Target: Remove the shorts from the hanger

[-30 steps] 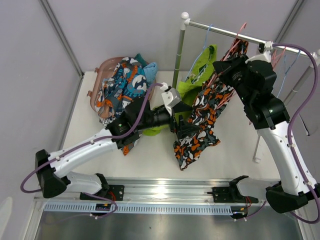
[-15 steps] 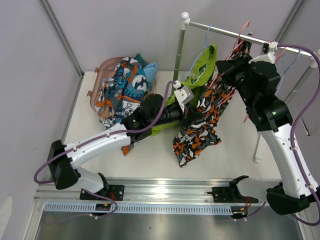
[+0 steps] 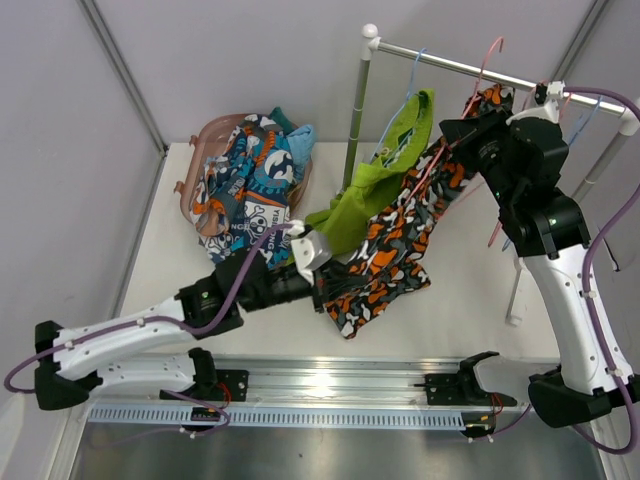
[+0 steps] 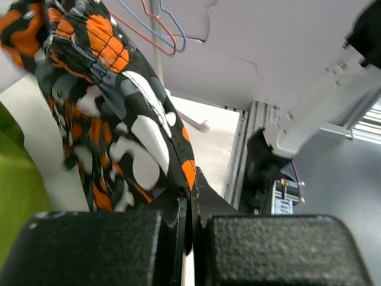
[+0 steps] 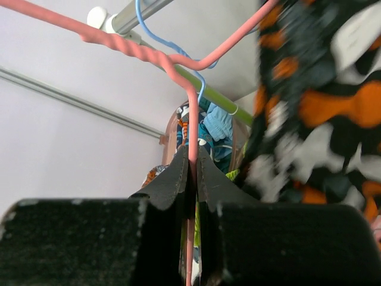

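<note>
The black-orange-white print shorts (image 3: 395, 235) hang stretched from a pink hanger (image 3: 487, 58) down toward the table's front. My left gripper (image 3: 322, 285) is shut on their lower hem; in the left wrist view the shorts (image 4: 119, 119) run into the closed left gripper (image 4: 191, 186). My right gripper (image 3: 452, 130) is shut on the pink hanger's wire (image 5: 191, 113) just below its twisted neck, the right gripper (image 5: 191, 156) pinching it. The shorts (image 5: 321, 101) hang blurred to the right of it. Lime green shorts (image 3: 385, 175) hang on a blue hanger (image 3: 408, 85).
A metal rail (image 3: 440, 62) on a post (image 3: 358, 110) crosses the back right. A pink basket (image 3: 215, 130) at the back left holds cartoon-print (image 3: 250, 180) and light blue shorts (image 3: 300, 135). Empty hangers (image 3: 565, 120) hang on the rail beside my right arm.
My left gripper shut on the print shorts' hem and pulled back toward the near left, drawing the fabric taut. The right gripper shifted a little with the hanger.
</note>
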Action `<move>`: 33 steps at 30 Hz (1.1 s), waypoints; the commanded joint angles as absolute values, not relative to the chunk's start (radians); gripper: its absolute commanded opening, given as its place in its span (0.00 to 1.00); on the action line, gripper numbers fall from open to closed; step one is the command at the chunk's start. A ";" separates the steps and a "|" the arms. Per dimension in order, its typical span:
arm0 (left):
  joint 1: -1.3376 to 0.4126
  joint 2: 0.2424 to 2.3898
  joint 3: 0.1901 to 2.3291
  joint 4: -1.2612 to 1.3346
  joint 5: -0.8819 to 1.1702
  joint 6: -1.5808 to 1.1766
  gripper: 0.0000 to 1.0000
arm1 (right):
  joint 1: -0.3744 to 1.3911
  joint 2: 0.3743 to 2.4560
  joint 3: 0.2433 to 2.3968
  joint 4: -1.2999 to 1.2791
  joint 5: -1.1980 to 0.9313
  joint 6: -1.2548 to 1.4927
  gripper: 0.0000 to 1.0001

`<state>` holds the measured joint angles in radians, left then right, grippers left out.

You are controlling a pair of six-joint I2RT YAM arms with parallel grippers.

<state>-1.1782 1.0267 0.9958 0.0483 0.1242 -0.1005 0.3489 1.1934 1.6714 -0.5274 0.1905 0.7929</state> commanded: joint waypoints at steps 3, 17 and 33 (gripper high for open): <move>-1.220 0.899 0.818 0.009 0.048 -0.123 0.00 | 0.276 1.212 1.726 -0.454 0.187 0.788 0.00; -1.220 1.150 0.918 0.111 0.022 -0.133 0.00 | 0.270 1.213 1.701 -0.454 0.078 0.879 0.00; -1.091 1.583 1.540 -0.129 -0.252 -0.140 0.00 | 0.405 1.058 1.604 -0.492 0.050 0.982 0.00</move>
